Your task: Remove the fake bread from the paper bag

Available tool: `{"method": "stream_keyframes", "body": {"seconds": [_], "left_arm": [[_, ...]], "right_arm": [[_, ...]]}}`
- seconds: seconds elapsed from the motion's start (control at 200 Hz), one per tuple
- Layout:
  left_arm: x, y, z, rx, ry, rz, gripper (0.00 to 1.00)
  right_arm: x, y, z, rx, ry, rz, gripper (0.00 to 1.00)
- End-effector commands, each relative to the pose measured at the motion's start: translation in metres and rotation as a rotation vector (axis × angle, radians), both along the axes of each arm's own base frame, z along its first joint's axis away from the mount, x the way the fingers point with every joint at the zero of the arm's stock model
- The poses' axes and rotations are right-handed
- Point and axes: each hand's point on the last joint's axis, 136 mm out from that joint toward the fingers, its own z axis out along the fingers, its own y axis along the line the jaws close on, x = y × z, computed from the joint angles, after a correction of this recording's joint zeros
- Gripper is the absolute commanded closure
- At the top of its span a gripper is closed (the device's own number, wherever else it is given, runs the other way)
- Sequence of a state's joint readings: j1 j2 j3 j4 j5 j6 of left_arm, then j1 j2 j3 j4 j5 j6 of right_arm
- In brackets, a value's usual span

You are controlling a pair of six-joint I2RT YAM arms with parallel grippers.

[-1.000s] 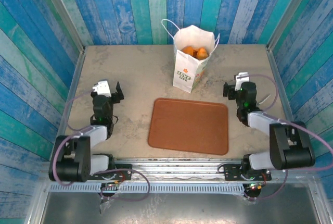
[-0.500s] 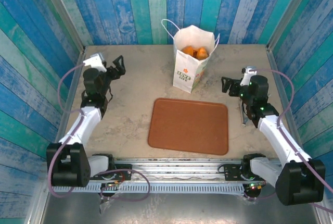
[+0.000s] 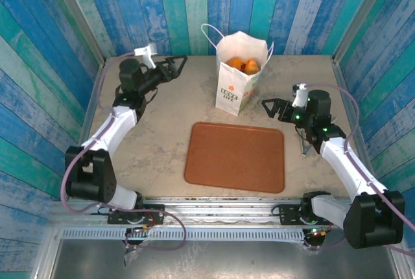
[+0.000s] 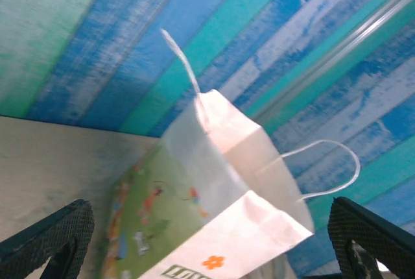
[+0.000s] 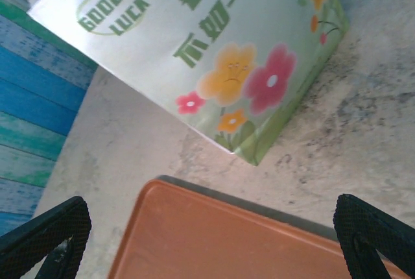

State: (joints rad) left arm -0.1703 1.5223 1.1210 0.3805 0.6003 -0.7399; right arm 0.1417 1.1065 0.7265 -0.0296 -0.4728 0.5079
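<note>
The white paper bag (image 3: 238, 76) stands upright at the back middle of the table, its mouth open. Orange-brown fake bread (image 3: 244, 65) shows inside the mouth. My left gripper (image 3: 176, 64) is open, raised to the left of the bag and pointing at it, with a gap between. In the left wrist view the paper bag (image 4: 220, 201) and a cord handle (image 4: 324, 169) lie ahead between the open fingers (image 4: 52, 237). My right gripper (image 3: 271, 108) is open, to the right of the bag near its base. The right wrist view shows the bag's flowered side (image 5: 214, 52).
A flat brown tray (image 3: 236, 156) lies in front of the bag, between the two arms; its corner (image 5: 214, 240) shows under the right gripper. Blue and green plank walls (image 3: 162, 6) close the table at the back and sides.
Both arms have risen from their folded rest and swung toward the bag: the left gripper up and right toward the bag's top, the right gripper left toward its base.
</note>
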Motion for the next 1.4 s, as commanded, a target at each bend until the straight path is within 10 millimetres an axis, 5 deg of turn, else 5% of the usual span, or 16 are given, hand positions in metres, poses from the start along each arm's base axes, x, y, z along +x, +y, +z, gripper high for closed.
{"method": "stream_keyframes", "body": {"seconds": [0.0, 0.18, 0.576, 1.127, 1.397], "left_arm": [[0.029, -0.022, -0.012, -0.046, 0.086, -0.058, 0.06], [0.075, -0.049, -0.013, -0.105, 0.149, -0.1, 0.12], [0.143, -0.084, -0.023, -0.2, 0.213, -0.115, 0.28], [0.161, -0.098, -0.032, -0.216, 0.258, -0.122, 0.67], [0.169, -0.097, -0.03, -0.211, 0.264, -0.096, 0.77]], "right_arm": [[0.003, 0.022, 0.032, 0.077, -0.028, 0.038, 0.0], [0.006, 0.039, 0.056, 0.116, -0.034, 0.018, 0.01], [0.025, 0.023, 0.096, 0.163, -0.057, -0.157, 0.11], [0.074, 0.013, 0.131, 0.076, -0.038, -0.285, 0.23], [0.1, 0.008, 0.141, 0.033, -0.06, -0.341, 0.38]]}}
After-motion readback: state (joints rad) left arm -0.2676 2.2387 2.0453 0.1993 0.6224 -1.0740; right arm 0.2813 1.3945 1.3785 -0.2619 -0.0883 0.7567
